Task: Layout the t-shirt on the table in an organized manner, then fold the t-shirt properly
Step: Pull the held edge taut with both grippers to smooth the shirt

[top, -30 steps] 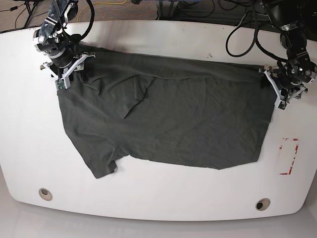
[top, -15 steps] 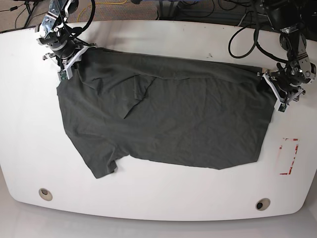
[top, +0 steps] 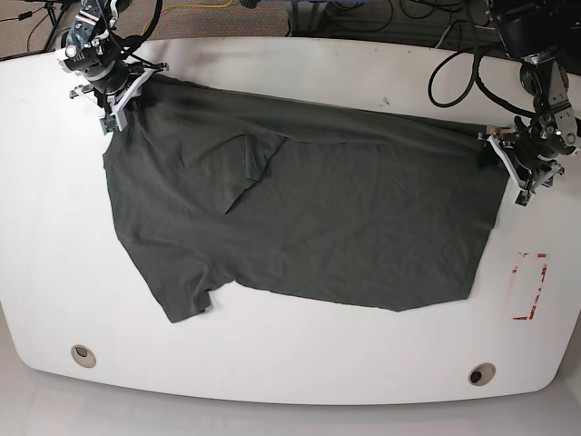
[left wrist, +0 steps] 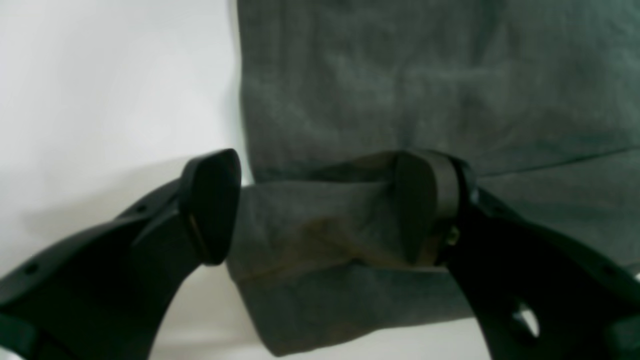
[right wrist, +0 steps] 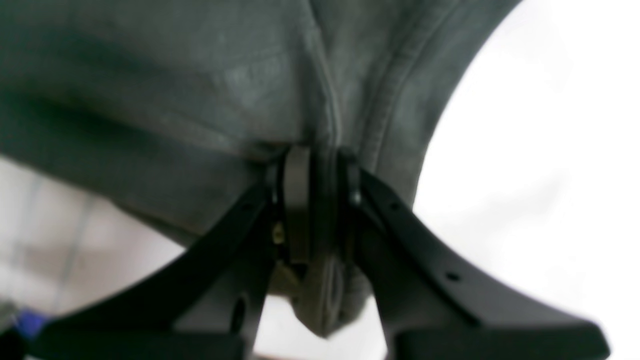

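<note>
The dark grey t-shirt (top: 300, 209) lies spread across the white table (top: 272, 372), with one sleeve (top: 191, 309) pointing to the near left. Its far edge runs nearly straight between the two grippers. At the far left corner my right gripper (top: 121, 100) is shut on the t-shirt; the right wrist view shows its fingers (right wrist: 297, 185) pinching a seam fold (right wrist: 325, 300) of the cloth (right wrist: 150, 75). At the right edge my left gripper (top: 502, 153) (left wrist: 317, 205) stands wide open. A raised fold of hem (left wrist: 310, 225) lies between its fingers and drapes over one finger (left wrist: 425, 200).
A small flap (top: 250, 168) is folded over on the shirt's upper left. A red-and-white sticker (top: 529, 286) lies on the table to the right. Two grommet holes (top: 83, 354) (top: 481, 373) sit near the front edge. Black cables (top: 454, 64) hang behind the table.
My right gripper closed on the shirt's corner and moved toward the far left, drawing the far edge straighter. The left gripper shifted slightly right with the hem corner.
</note>
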You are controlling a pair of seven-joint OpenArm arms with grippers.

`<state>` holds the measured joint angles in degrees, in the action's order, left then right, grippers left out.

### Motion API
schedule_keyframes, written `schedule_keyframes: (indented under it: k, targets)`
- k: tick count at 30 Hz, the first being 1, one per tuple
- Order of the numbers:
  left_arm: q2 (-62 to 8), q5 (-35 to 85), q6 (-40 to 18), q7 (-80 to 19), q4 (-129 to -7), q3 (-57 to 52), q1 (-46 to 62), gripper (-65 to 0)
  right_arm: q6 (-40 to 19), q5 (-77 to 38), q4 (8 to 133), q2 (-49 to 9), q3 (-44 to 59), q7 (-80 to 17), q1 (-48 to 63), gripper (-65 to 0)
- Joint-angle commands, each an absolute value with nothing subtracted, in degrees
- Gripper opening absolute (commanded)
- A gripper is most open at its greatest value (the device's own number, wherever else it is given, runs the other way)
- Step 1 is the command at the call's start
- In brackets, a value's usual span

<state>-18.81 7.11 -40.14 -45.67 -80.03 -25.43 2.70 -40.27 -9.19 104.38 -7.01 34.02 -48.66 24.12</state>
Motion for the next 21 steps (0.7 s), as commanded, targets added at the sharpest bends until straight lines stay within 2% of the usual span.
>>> schedule_keyframes:
  k: [1,10,12,15,17,19,21]
  targets:
    - [-20.2,5.8,-40.0,-46.6,-80.5,-25.7,2.3,-19.9,-40.0,-9.4,106.6,-8.7,34.4,-48.0,24.9,-56.9]
    - [-21.5,5.8,-40.0,-46.6,-80.6,-25.7,2.5,-19.9,-40.0,-8.9,107.9,-9.0,34.4,-48.0,25.7,-56.0]
    - [-21.5,5.8,-40.0,-46.6,-80.7,-25.7,2.5,-19.9,-40.0,-8.9,108.6,-9.0,34.4,-48.0,25.8,-52.5]
    - [-21.5,5.9,-40.0,-46.6,-80.7,-25.7,2.5,-19.9,-40.0,-8.9,109.9,-9.0,34.4,-49.1,26.0,-41.2]
    - [-21.5,6.0,-40.0,-46.8,-80.8,-25.7,2.5,-19.9,-40.0,-9.4,112.0,-8.7,34.4,-50.7,26.0,-28.1]
    - [-21.5,6.0,-40.0,-46.8,-80.8,-25.7,2.5,-19.9,-40.0,-9.4,113.9,-8.5,34.4,-51.7,26.0,-18.5]
    - [-21.5,6.0,-40.0,-46.8,-80.8,-25.7,2.5,-19.9,-40.0,-10.0,114.9,-7.6,34.2,-52.2,26.1,-11.9]
